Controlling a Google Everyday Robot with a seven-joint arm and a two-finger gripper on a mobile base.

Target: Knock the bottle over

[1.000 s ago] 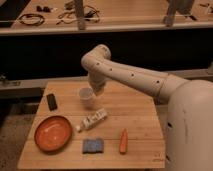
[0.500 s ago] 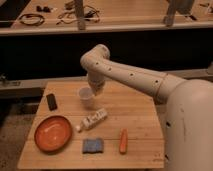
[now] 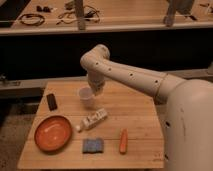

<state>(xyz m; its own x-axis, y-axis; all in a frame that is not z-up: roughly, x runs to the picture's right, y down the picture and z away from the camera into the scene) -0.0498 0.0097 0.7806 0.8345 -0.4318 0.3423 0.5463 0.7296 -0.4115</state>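
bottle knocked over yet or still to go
The bottle lies on its side on the wooden table, cap end toward the orange plate, so the knock looks done. The gripper seems to be beside the pale cup, behind the bottle and not touching it. What seems left is only pulling the arm back. The carrot, blue sponge and dark block lie apart.

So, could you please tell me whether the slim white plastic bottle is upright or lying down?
Lying down: the slim white plastic bottle rests lengthwise on the wooden table; the tool is at the pale cup.
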